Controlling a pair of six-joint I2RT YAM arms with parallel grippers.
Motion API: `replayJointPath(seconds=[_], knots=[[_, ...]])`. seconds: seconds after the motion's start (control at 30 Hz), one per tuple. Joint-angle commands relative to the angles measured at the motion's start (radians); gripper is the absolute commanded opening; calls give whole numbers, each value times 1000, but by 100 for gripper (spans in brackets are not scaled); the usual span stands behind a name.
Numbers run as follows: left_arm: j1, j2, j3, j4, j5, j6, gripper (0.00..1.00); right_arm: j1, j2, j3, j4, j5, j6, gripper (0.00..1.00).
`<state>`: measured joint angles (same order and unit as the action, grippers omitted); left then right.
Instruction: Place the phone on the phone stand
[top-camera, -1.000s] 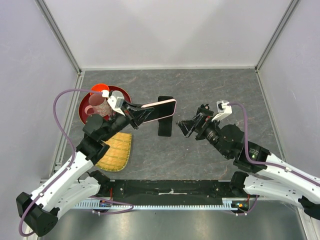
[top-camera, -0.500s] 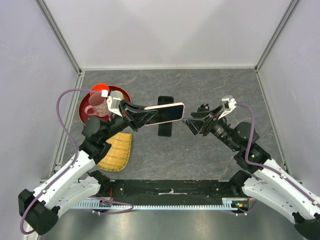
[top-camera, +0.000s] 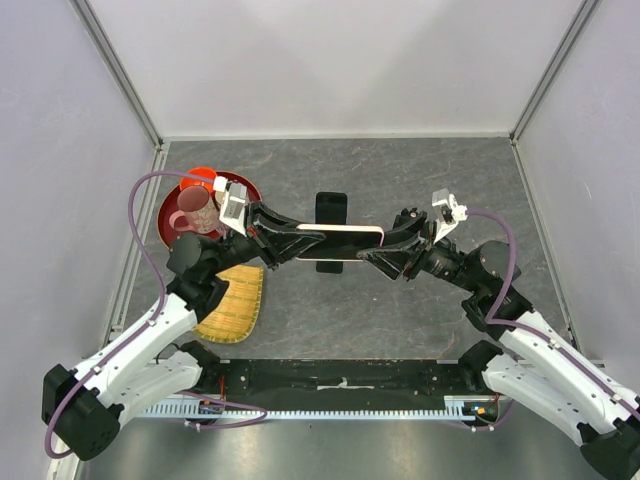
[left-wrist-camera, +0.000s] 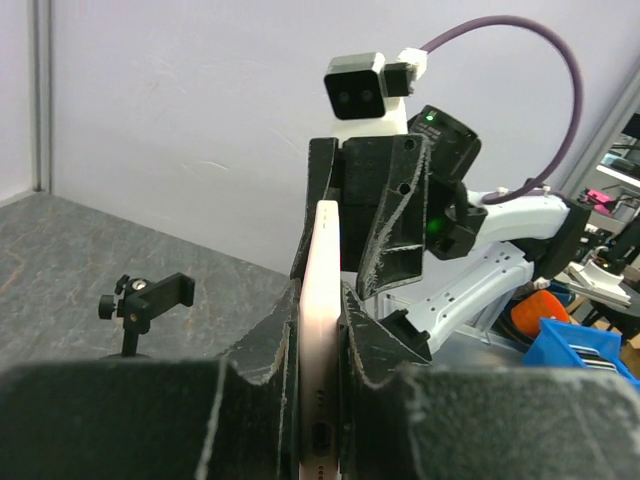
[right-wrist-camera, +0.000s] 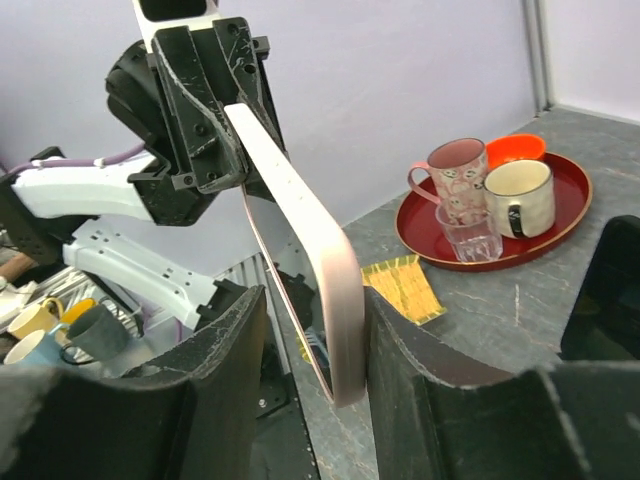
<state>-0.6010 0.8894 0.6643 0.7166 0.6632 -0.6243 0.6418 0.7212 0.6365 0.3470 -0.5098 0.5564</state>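
Pink phone (top-camera: 340, 237) hangs level above the desk's middle, pinched tight in the left gripper (top-camera: 300, 241), while the right gripper (top-camera: 374, 248) reaches its other end. The black phone stand (top-camera: 331, 208) sits just behind, toward the far edge. Left wrist: fingers (left-wrist-camera: 262, 372) squeeze the phone edge-on. Right wrist: fingers (right-wrist-camera: 225, 390) straddle the phone's tip, narrow, with a gap showing on one side.
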Motion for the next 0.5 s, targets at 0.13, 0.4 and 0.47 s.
replayJointPath(seconds=[0.13, 0.4, 0.47], knots=[[1, 2, 23, 165, 27, -57, 2, -5, 14, -31, 222, -124, 71, 44], [1, 8, 11, 199, 30, -74, 2, -4, 70, -87, 411, -139, 177, 39], [1, 9, 9, 204, 30, -75, 2, -5, 78, -101, 474, -138, 204, 39]])
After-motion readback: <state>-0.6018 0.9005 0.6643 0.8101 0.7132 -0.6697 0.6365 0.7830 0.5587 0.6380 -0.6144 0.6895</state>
